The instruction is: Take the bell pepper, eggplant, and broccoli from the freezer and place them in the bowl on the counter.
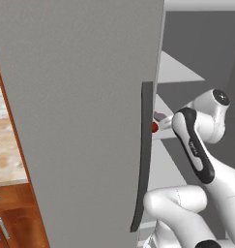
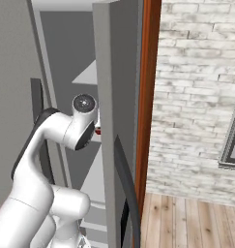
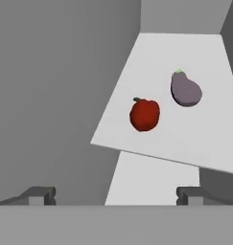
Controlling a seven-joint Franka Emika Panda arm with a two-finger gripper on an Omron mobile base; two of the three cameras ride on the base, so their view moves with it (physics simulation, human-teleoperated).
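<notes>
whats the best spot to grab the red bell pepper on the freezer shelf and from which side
Grip the bell pepper across its rounded middle, below the small stem on top. Come straight in from the open front of the shelf, as the open gripper already faces it. The eggplant lies apart, farther back, so the fingers should have room on both sides.

A whitewashed brick wall (image 2: 196, 97) rises over a light wooden plank floor (image 2: 186, 223), with a dark window frame (image 2: 232, 145) at the right edge and a reddish-brown wooden post (image 2: 149, 97) beside it.
</notes>
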